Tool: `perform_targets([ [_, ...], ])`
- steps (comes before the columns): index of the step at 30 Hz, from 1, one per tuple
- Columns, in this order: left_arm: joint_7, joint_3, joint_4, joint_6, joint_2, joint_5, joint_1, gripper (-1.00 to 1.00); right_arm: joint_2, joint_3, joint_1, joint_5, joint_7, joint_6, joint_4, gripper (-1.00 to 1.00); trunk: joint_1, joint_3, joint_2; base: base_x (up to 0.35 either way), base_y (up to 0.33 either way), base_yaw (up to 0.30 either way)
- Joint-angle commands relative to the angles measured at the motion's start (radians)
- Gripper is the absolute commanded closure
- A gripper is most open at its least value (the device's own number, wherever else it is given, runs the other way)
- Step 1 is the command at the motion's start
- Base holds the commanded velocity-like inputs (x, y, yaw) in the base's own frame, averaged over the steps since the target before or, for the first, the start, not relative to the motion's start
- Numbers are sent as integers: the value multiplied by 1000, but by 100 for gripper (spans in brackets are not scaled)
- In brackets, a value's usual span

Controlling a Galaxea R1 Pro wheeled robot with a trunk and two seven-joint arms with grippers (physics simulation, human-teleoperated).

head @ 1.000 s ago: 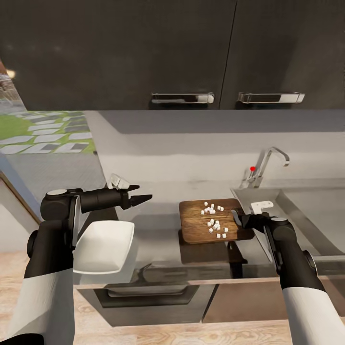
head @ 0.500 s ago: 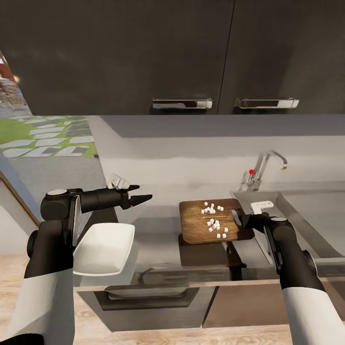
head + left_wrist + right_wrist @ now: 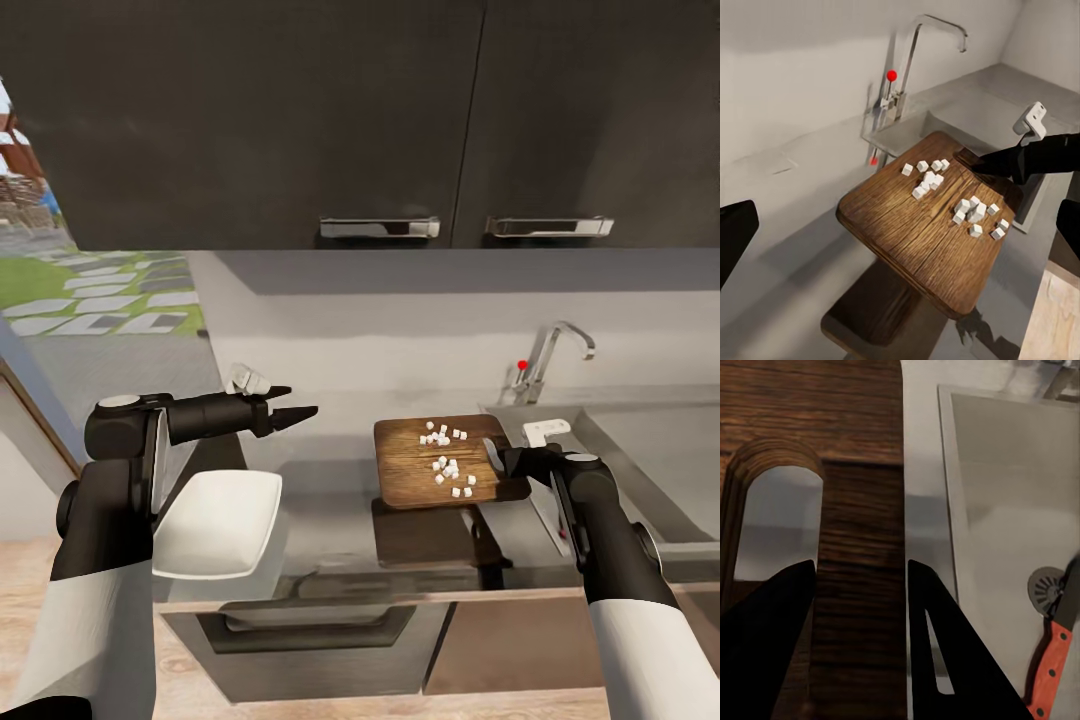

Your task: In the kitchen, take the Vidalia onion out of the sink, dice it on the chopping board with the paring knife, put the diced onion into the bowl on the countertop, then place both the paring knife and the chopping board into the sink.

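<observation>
Right gripper (image 3: pixel 497 456) jaws clamped on chopping board (image 3: pixel 420 470), raised above the bench (image 3: pixel 330 480), carrying diced onion (image 3: pixel 447 465); left gripper (image 3: pixel 300 411) jaws apart

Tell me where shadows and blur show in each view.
Head view: a dark shadow lies on the countertop under the raised board. Left wrist view: the same shadow beneath the board, onion cubes crisp. Right wrist view: the knife is soft.

Dark wall cabinets (image 3: pixel 300 110), chrome handles (image 3: pixel 379 228); light wood floor (image 3: pixel 300 705); paved lawn (image 3: pixel 90 295) outside.
</observation>
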Motion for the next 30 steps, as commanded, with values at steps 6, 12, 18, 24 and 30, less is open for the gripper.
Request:
perform_targets([
  [6, -10, 2, -1, 10, -1, -10, -1, -100, 0, -1, -1, 10, 10, 3, -1, 100, 1, 7, -2, 0, 0, 0],
  [12, -10, 2, -1, 10, -1, -10, -1, -100, 0, -1, -1, 10, 9, 3, -1, 100, 1, 17, -2, 0, 0, 0],
  [18, -10, 2, -1, 10, -1, -10, -1, -100, 0, -1, -1, 10, 9, 3, -1, 100, 1, 27, -2, 0, 0, 0],
  [24, -10, 2, -1, 10, -1, -10, -1, -100, 0, -1, -1, 10, 9, 3, -1, 100, 1, 36, -2, 0, 0, 0],
  [30, -10, 2, -1, 10, -1, -10, -1, -100, 0, -1, -1, 10, 10, 3, -1, 100, 1, 44, -2, 0, 0, 0],
])
